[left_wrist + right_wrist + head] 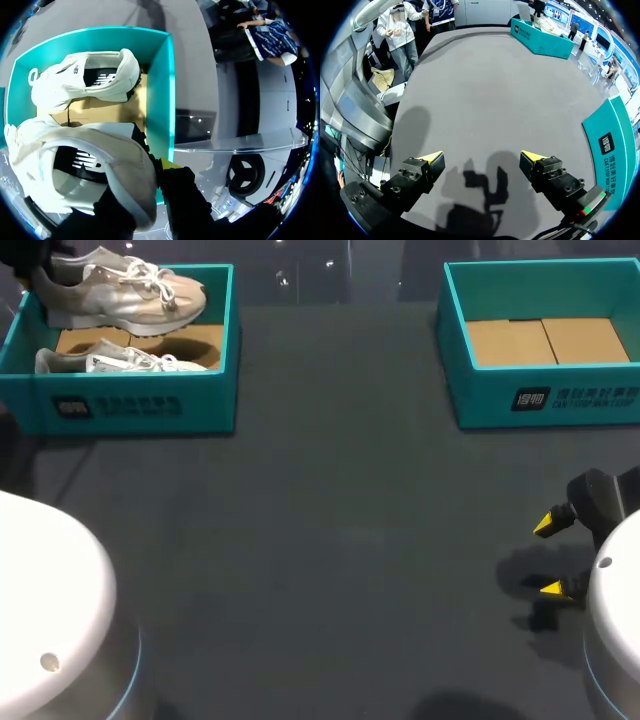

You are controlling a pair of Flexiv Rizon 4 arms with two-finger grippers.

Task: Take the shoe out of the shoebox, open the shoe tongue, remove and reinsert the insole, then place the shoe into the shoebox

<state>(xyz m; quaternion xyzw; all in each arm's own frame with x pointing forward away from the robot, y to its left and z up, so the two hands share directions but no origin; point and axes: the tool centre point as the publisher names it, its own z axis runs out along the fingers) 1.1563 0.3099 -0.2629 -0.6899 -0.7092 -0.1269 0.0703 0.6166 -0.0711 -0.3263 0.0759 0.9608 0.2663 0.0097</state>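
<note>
Here a dark grey bench (330,530) is seen, with two teal boxes set at its far side. A cardboard floor is shown in the right box (545,400), well apart from the left box (130,405). A pale shoe (125,295) (85,165) is held raised over the left box's far corner, while a second shoe (120,362) (85,77) rests on that box's floor. The left gripper (142,182) is closed on the raised shoe's heel. The right gripper (550,557) (482,157) is spread wide, nothing held, low over the bench's right side
</note>
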